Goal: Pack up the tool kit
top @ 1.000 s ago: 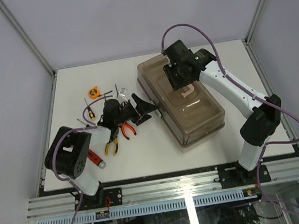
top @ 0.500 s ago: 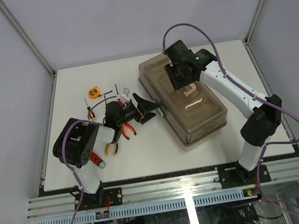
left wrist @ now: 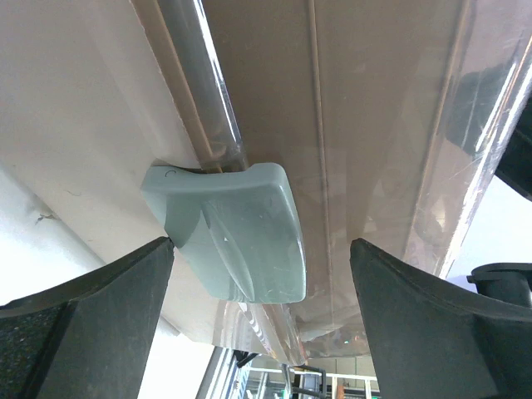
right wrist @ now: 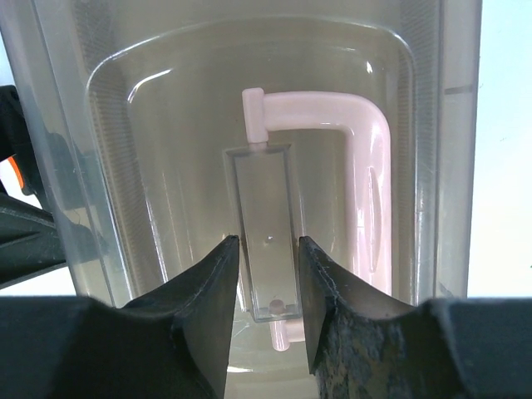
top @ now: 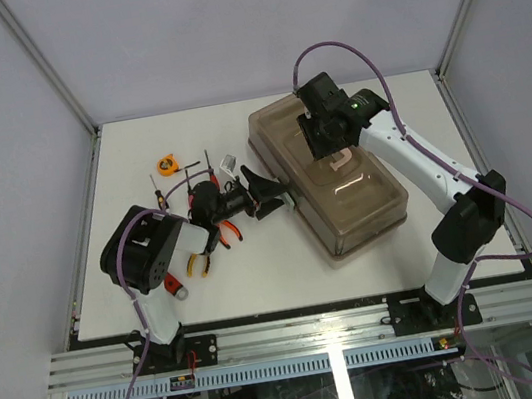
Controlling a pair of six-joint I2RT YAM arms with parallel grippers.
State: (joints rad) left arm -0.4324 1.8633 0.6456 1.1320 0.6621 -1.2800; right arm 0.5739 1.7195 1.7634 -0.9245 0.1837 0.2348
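The beige toolbox [top: 336,180] with its translucent brown lid [right wrist: 166,125] lies shut on the right half of the table. My right gripper [top: 332,140] stands over the lid; in the right wrist view [right wrist: 264,243] its fingers press both sides of the clear handle block [right wrist: 264,208], with the pink handle [right wrist: 370,166] folded flat beside it. My left gripper [top: 272,198] is open at the box's left side; in the left wrist view [left wrist: 262,249] the green latch [left wrist: 233,233] sits between its fingers, untouched. Tape measure [top: 168,163], pliers [top: 228,231] and screwdrivers [top: 157,193] lie left of the box.
Yellow-handled pliers [top: 198,263] and a red-handled wrench [top: 171,285] lie near the left arm's base. A small silver part [top: 228,163] is mounted on the left gripper. The table's white edge runs along the front, and metal cage posts stand at the corners.
My left gripper has moved right, closer to the green latch. The toolbox and my right gripper on its lid have shifted slightly to the right.
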